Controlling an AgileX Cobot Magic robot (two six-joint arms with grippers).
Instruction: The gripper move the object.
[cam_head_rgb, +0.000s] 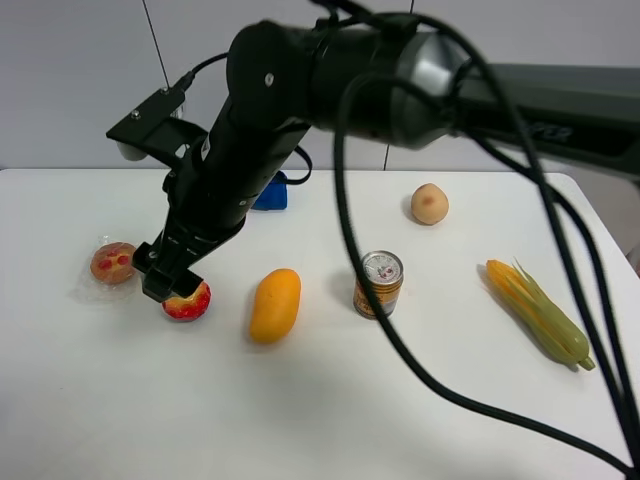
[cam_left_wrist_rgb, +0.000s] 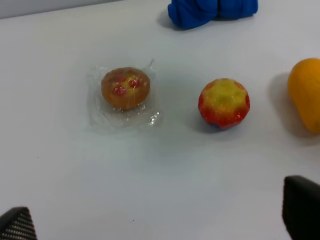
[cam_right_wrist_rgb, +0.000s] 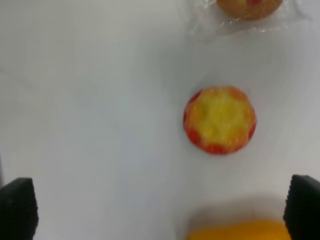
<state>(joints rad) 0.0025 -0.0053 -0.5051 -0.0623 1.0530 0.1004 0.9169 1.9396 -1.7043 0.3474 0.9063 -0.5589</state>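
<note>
The object, a small red fruit with a yellow dimpled top (cam_head_rgb: 190, 302), lies on the white table at the left. It also shows in the right wrist view (cam_right_wrist_rgb: 220, 120) and the left wrist view (cam_left_wrist_rgb: 224, 102). My right gripper (cam_head_rgb: 168, 282) reaches across from the right and hangs just over the fruit's left side, partly hiding it. Its fingers (cam_right_wrist_rgb: 18, 207) stand wide apart and empty in the right wrist view (cam_right_wrist_rgb: 161, 206). My left gripper (cam_left_wrist_rgb: 160, 220) is open and empty, well back from the fruit; it does not show in the high view.
A plastic-wrapped brown bun (cam_head_rgb: 113, 262) lies left of the fruit and an orange mango (cam_head_rgb: 275, 304) right of it. A tin can (cam_head_rgb: 379, 284), a tan peach (cam_head_rgb: 429, 203), a corn cob (cam_head_rgb: 540, 312) and a blue cloth (cam_head_rgb: 271, 193) lie farther off.
</note>
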